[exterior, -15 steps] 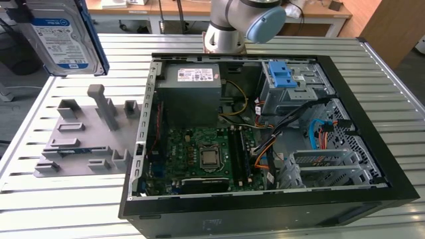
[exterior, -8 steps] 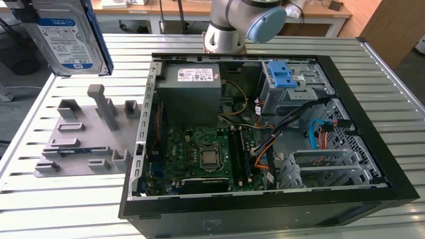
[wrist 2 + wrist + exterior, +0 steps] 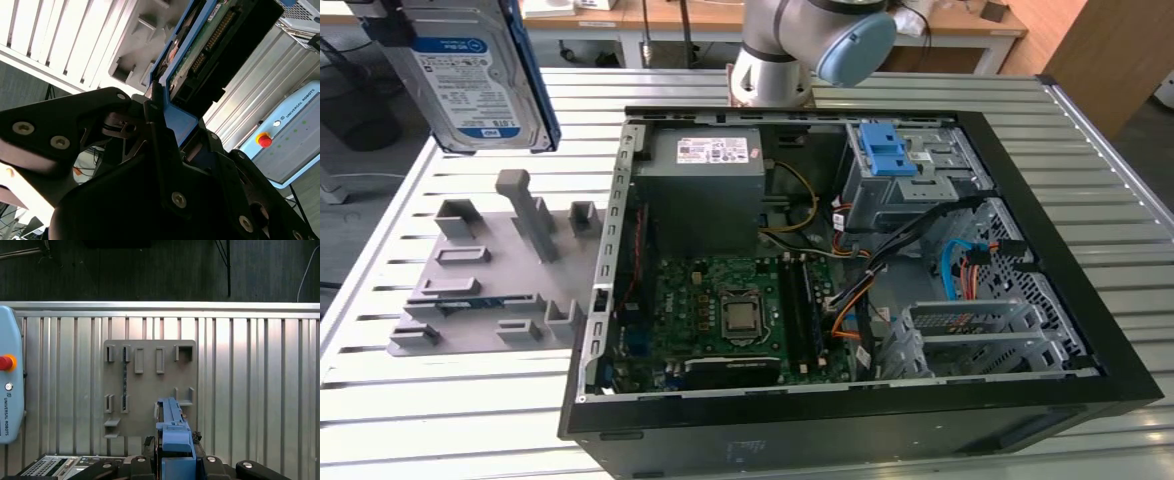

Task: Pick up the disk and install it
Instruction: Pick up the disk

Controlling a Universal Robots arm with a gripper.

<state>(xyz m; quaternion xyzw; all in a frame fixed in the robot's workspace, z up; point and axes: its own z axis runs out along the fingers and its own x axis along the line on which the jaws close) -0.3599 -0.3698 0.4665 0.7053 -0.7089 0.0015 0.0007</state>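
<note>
One disk (image 3: pixel 470 80), clamped by its blue bracket (image 3: pixel 182 125) in the gripper (image 3: pixel 162 107), hanging at upper left of the exterior view, long axis near upright, label facing camera, above the grey fixture plate (image 3: pixel 480 300), well apart from the open computer case (image 3: pixel 854 430) at centre right.

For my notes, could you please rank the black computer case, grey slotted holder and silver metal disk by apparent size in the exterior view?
Largest: black case; grey holder; silver disk, though nearness enlarges it.
</note>
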